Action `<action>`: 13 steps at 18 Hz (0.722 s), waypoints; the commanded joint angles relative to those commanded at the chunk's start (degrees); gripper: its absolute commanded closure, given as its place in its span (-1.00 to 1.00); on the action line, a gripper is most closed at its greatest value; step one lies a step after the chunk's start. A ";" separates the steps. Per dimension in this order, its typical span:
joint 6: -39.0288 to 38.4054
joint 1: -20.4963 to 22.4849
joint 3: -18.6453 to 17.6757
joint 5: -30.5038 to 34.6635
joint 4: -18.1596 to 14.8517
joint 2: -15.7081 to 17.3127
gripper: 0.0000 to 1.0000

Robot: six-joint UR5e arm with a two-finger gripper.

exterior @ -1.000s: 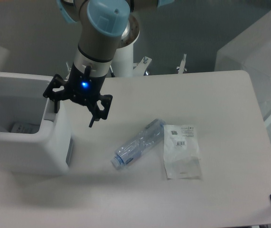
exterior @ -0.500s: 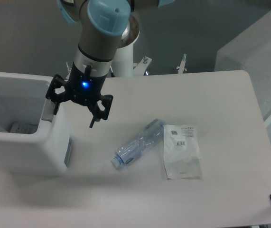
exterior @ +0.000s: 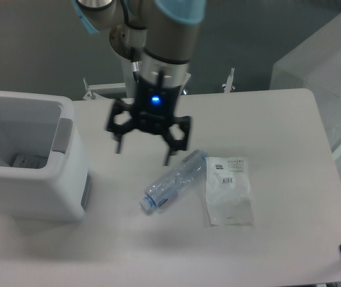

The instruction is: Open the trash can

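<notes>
The trash can (exterior: 68,179) is a large white boxy bin at the left edge of the table, its top open so I look down into the hollow inside; no lid shows over it. A grey tab (exterior: 63,134) sits on its right rim. My gripper (exterior: 143,152) hangs open above the table right of the bin, well apart from it, with nothing between its black fingers. A blue light glows on its wrist.
A clear plastic bottle (exterior: 173,180) lies on its side just below and right of the gripper. A flat white plastic bag (exterior: 229,190) lies beside it. Something small rests at the bin's bottom (exterior: 27,161).
The gripper has swung right, away from the bin's right rim to above the table near the bottle. The blurred lid shape seen at the far left a second ago is gone.
</notes>
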 joint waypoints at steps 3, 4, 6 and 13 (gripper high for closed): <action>4.33 2.02 -0.09 4.30 -0.09 -0.09 -1.00; 4.51 2.90 -0.35 5.44 0.00 -0.61 -1.00; 5.04 5.27 0.08 5.89 -0.26 -2.28 -1.00; 23.85 8.09 5.43 14.40 -6.57 -9.56 -1.00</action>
